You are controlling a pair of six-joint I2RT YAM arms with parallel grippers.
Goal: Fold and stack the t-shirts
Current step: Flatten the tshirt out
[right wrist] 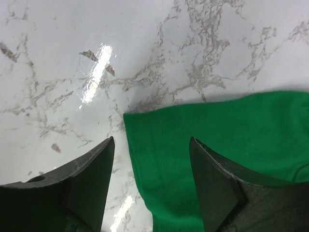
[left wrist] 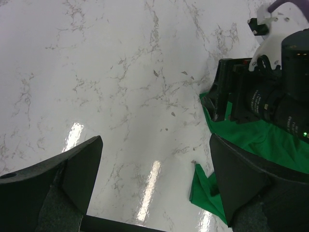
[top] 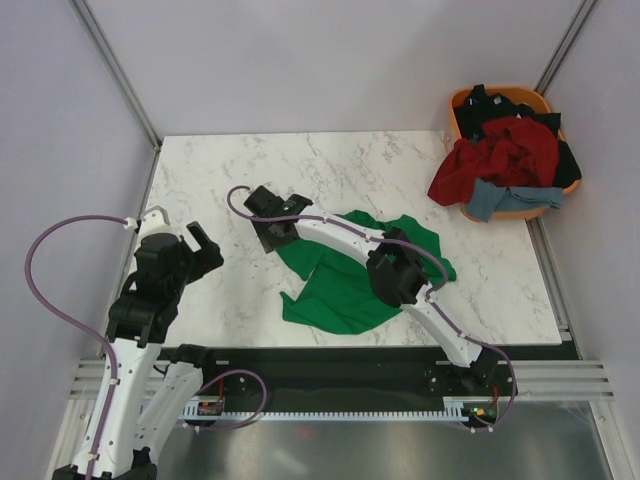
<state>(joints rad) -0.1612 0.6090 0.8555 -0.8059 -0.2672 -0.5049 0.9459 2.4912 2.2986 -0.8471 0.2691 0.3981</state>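
A bright green t-shirt (top: 350,285) lies crumpled on the marble table (top: 400,160), partly under my right arm. My right gripper (top: 272,232) hovers over the shirt's left corner. In the right wrist view its open gripper (right wrist: 152,142) straddles the green t-shirt's (right wrist: 217,140) edge without pinching it. My left gripper (top: 190,242) stands open over bare marble to the left of the shirt. In the left wrist view this gripper (left wrist: 155,145) holds nothing, with the green t-shirt (left wrist: 260,142) and the right gripper (left wrist: 231,99) at the right. A dark red t-shirt (top: 505,155), a black one (top: 500,108) and a grey-blue one (top: 495,198) are piled in the basket.
The orange basket (top: 462,100) sits at the table's far right corner, with the shirts spilling over its near rim. Grey walls enclose the table on the left, back and right. A purple cable (top: 40,290) loops out beside the left arm.
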